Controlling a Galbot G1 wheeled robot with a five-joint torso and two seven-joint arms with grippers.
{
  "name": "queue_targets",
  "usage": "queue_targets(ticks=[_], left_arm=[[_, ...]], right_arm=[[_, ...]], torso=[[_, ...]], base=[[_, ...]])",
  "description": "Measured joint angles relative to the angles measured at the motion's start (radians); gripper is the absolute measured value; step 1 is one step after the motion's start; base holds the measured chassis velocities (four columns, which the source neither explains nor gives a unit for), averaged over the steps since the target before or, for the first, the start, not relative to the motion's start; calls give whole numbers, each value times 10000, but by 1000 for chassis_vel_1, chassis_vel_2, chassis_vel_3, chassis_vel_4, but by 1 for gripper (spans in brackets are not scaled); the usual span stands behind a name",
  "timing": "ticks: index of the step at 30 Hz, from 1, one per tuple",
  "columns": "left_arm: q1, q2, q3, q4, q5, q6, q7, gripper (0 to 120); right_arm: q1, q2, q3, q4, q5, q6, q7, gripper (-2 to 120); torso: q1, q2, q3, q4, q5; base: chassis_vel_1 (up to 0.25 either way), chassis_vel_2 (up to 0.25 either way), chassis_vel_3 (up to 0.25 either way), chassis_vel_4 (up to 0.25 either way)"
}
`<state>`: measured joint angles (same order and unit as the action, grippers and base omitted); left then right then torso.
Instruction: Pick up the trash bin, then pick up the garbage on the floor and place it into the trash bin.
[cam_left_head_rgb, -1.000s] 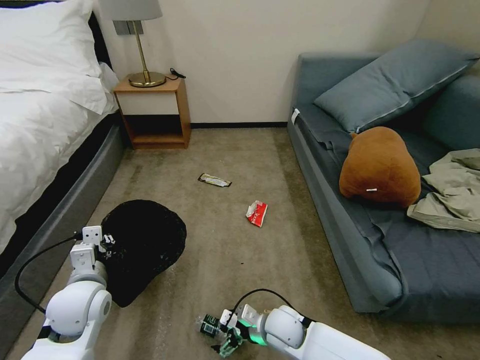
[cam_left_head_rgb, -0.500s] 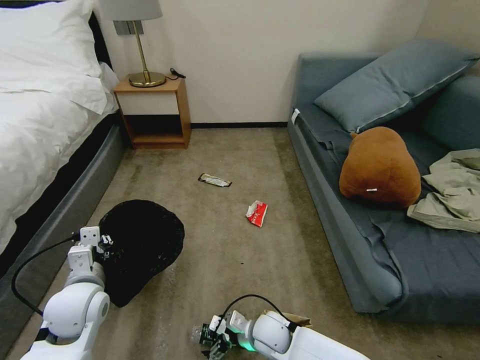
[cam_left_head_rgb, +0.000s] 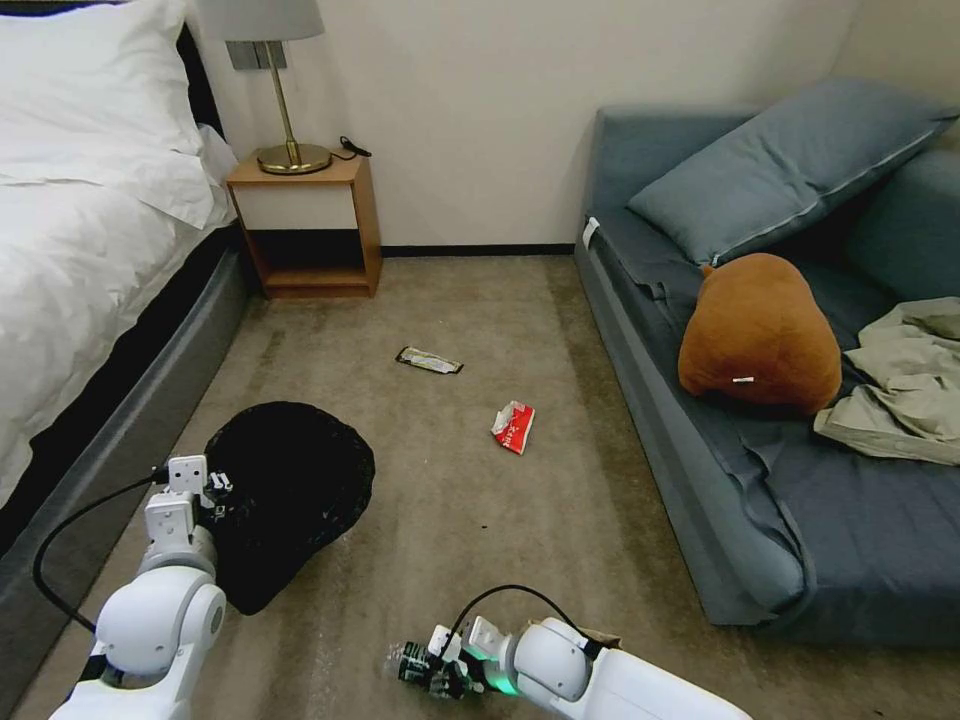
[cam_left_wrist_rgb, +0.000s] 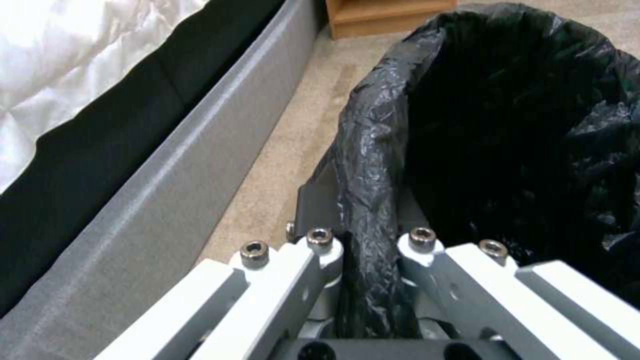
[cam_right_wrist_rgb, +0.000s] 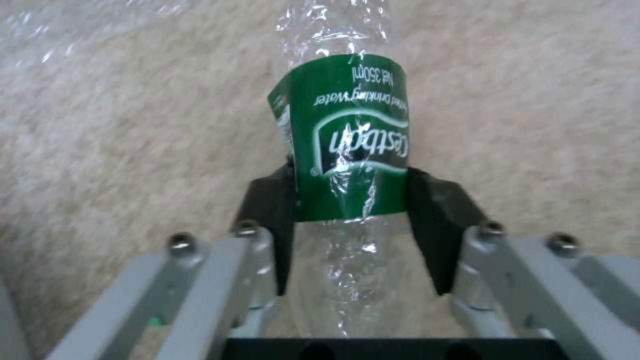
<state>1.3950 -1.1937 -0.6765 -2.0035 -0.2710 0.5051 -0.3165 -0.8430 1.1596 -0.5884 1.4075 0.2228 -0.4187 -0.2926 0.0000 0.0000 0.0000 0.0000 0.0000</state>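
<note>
The trash bin (cam_left_head_rgb: 290, 490) is a black bag-lined bucket, tilted with its mouth toward me, at the lower left beside the bed. My left gripper (cam_left_head_rgb: 205, 490) is shut on its rim; in the left wrist view the gripper (cam_left_wrist_rgb: 363, 220) pinches the crinkly bag edge of the bin (cam_left_wrist_rgb: 507, 125). Low at the front, my right gripper (cam_left_head_rgb: 428, 674) is shut on a clear bottle (cam_left_head_rgb: 405, 660). The right wrist view shows the gripper (cam_right_wrist_rgb: 353, 200) with both pads pressed against the green label of the bottle (cam_right_wrist_rgb: 350, 150). More garbage lies on the carpet: a red-white packet (cam_left_head_rgb: 513, 426) and a dark flat wrapper (cam_left_head_rgb: 429, 360).
A bed (cam_left_head_rgb: 80, 280) runs along the left, with a wooden nightstand (cam_left_head_rgb: 310, 220) and lamp at the back wall. A blue sofa (cam_left_head_rgb: 760, 500) on the right holds a brown plush toy (cam_left_head_rgb: 760, 335) and olive clothing (cam_left_head_rgb: 900, 380). Open carpet lies between them.
My right gripper has shifted left and lower with the bottle between its fingers. The bin in my left gripper has wobbled slightly and sits about where it was.
</note>
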Motion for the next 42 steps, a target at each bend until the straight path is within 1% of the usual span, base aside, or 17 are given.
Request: queue_targets(ticks=[3, 4, 9, 17, 19, 22, 25, 27, 29, 30, 31, 32, 35, 38, 40, 41, 42], left_arm=[[21, 7, 25, 1, 16, -18, 21, 4], [21, 7, 25, 1, 16, -18, 21, 4], [69, -46, 62, 32, 94, -96, 73, 4], [154, -44, 142, 77, 185, -169, 145, 4], [-11, 108, 232, 189, 180, -149, 147, 4], [-110, 178, 274, 284, 158, -145, 147, 4], [-342, 355, 421, 591, 129, -238, 193, 4], [-396, 383, 470, 648, 128, -277, 221, 4], [-534, 427, 702, 773, 125, -370, 359, 4], [-534, 427, 702, 773, 125, -370, 359, 4], [-622, 418, 832, 829, 123, -416, 391, 4], [-622, 418, 832, 829, 123, -416, 391, 4], [-798, 383, 1202, 858, 125, -511, 435, 4], [-814, 395, 1324, 787, 123, -526, 443, 4], [-846, 433, 1535, 601, 100, -536, 446, 4], [-846, 433, 1535, 601, 100, -536, 446, 4], [-867, 453, 1638, 508, 69, -540, 443, 4]], right_arm=[[-26, -166, 221, 117, -19, 28, 4, 19], [-26, -166, 221, 117, -19, 28, 4, 19], [-220, -437, 559, 324, -79, 35, 12, 8], [-597, -993, 1279, 893, -85, 35, 31, 8], [-884, -1544, 2156, 1656, -83, 64, 28, 8], [-991, -1797, 2608, 2042, -78, 113, 9, 8], [-1121, -2521, 3866, 3113, 97, 255, -131, 8], [-1102, -2745, 4169, 3411, 213, 264, -162, 8], [-785, -3512, 4665, 4183, 888, 214, -175, 8], [-785, -3512, 4665, 4183, 888, 214, -175, 8], [-439, -4016, 4723, 4581, 1396, 96, -159, 8], [-439, -4016, 4723, 4581, 1396, 96, -159, 8], [1150, -5107, 4302, 5577, 2650, -311, -3, 8], [1662, -5277, 4052, 5833, 2988, -486, 63, 8], [2603, -5340, 3529, 6263, 3630, -799, 222, 8], [2603, -5340, 3529, 6263, 3630, -799, 222, 8], [3043, -5247, 3208, 6363, 3968, -951, 344, 8]], torso=[[0, 0, 0, 0, 0], [0, 0, 0, 0, 0], [0, 0, 0, -1, 1], [0, 0, 0, 0, 1], [0, 0, 0, 0, 3], [0, 0, 0, -1, 3], [0, 0, 0, 0, 1], [0, 0, 0, -1, 2], [0, 0, 0, -1, 2], [0, 0, 0, -1, 2], [0, 0, 0, -1, 2], [0, 0, 0, -1, 2], [0, 0, 0, -1, -3], [0, 0, 1, -1, -2], [0, 0, 0, 1, -2], [0, 0, 0, 1, -2], [0, 0, 0, -1, 1]], base=[[0, 0, 0, 0], [0, 0, 0, 0], [0, 0, 0, 0], [0, 0, 0, 0], [0, 0, 0, 0], [0, 0, 0, 0], [0, 0, 0, 0], [0, 0, 0, 0], [0, 0, 0, 0], [0, 0, 0, 0], [0, 0, 0, 0], [0, 0, 0, 0], [0, 0, 0, 0], [0, 0, 0, 0], [0, 0, 0, 0], [0, 0, 0, 0], [0, 0, 0, 0]])
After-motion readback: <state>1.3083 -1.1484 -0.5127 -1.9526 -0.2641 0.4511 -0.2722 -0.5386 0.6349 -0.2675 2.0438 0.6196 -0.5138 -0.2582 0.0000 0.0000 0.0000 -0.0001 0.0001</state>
